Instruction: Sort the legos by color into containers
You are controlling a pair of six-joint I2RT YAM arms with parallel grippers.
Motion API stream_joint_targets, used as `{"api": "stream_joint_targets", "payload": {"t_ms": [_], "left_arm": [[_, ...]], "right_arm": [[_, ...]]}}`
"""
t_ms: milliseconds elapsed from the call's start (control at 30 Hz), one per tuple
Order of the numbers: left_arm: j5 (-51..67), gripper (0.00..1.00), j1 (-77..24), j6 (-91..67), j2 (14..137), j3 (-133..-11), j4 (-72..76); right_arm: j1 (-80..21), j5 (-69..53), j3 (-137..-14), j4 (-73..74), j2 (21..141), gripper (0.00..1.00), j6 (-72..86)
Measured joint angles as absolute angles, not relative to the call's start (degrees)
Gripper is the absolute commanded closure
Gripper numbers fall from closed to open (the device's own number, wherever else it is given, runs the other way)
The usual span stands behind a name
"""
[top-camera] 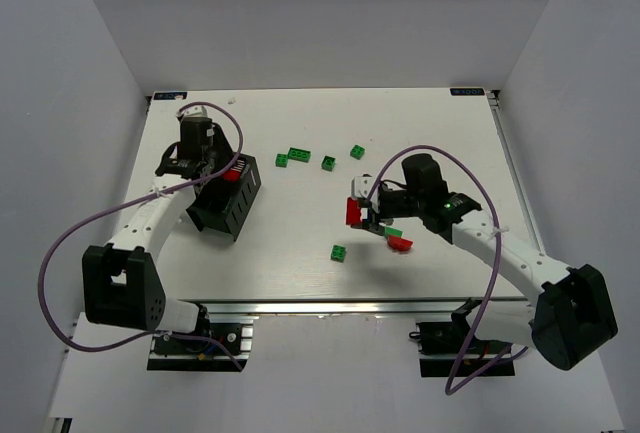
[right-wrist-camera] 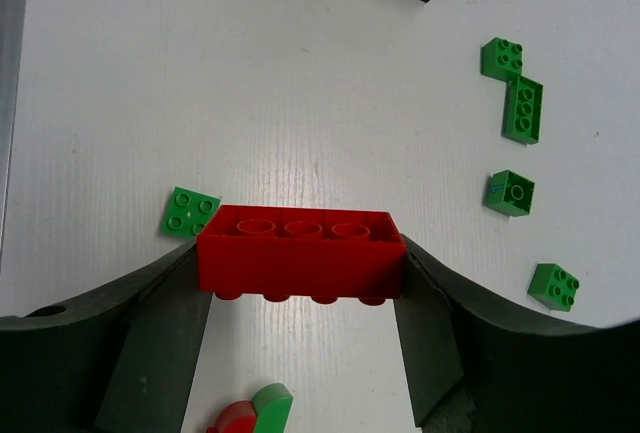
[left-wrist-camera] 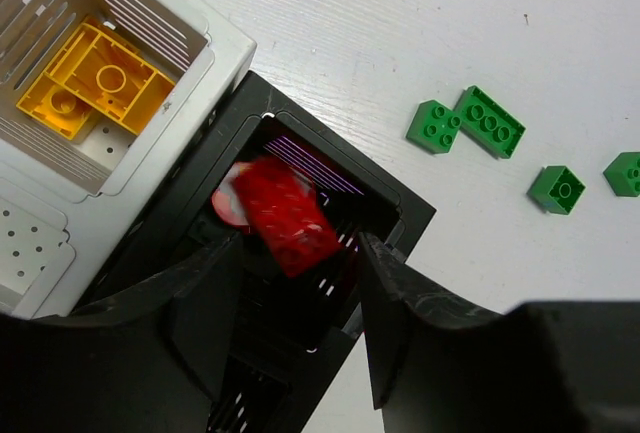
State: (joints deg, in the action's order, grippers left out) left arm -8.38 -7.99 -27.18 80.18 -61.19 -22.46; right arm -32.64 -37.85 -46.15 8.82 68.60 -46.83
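Two red bricks [top-camera: 355,211] for the black bin [top-camera: 235,218], left of the overhead view. Spread the part-open left tool [left-wrist-camera: 300,245] wider, dropping the loose brick [left-wrist-camera: 288,215] inside. Carry the long brick [right-wrist-camera: 300,251], gripped by the right tool [right-wrist-camera: 300,261] at centre, across.

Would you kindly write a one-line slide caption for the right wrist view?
Right gripper clamps a long red brick, with small green bricks scattered on the white table beyond.

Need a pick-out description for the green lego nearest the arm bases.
On the white table, look beside the right gripper, which holds a long red brick. A square four-stud green lego lies there alone; the other green bricks sit farther back.
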Motion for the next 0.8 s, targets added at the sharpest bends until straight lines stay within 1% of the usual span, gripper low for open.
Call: {"api": "stream_joint_targets", "payload": {"t_ms": [133,233,333,367,400,433,467,567,633,700,800], "left_arm": [[-8.4,0.39,-8.0,-27.2,79.5,-61.2,-22.5],[-8.3,0.42,-8.0,-27.3,78.4,-61.2,-22.7],[-8.4,0.64,-8.0,-27.7,76.4,-61.2,-23.4],[-8.4,0.7,-8.0,-27.8,75.1,-61.2,-23.9],[-8.6,0.74,-8.0,-28.1,73.7,-61.2,-24.3],[-8.8,0.75,-8.0,-28.2,72.1,-61.2,-24.8],[-8.9,0.74,-8.0,-28.2,69.9,-61.0,-25.3],[-10.2,0.53,-8.0,-28.7,61.7,-59.4,-26.8],[-11.6,0.41,-8.0,-29.5,56.0,-58.1,-28.1],[-13.2,0.39,-8.0,-30.5,51.0,-57.0,-30.2],[-15.8,0.38,-8.0,-31.8,45.3,-56.2,-33.6]], "right_arm": [[-32.6,-38.1,-46.2,8.8,69.3,1.0,-46.1],[-32.6,-38.3,-46.7,8.9,70.1,1.0,-45.4],[-33.1,-38.3,-47.9,8.8,71.3,1.0,-44.8],[-33.4,-38.1,-48.9,8.8,72.0,1.0,-44.2],[-33.9,-37.8,-49.8,8.5,72.8,1.0,-43.7],[-34.6,-37.6,-50.7,8.1,73.6,1.0,-43.2],[-35.5,-37.3,-52.0,7.3,74.7,1.0,-42.5],[-39.0,-35.5,-56.6,4.3,78.8,1.0,-40.2],[-42.0,-33.5,-60.4,1.7,82.6,1.0,-37.5],[-44.8,-31.6,-64.8,-1.4,86.8,1.0,-34.3],[-48.5,-27.7,-73.0,-5.5,94.5,1.0,-28.3]]}}
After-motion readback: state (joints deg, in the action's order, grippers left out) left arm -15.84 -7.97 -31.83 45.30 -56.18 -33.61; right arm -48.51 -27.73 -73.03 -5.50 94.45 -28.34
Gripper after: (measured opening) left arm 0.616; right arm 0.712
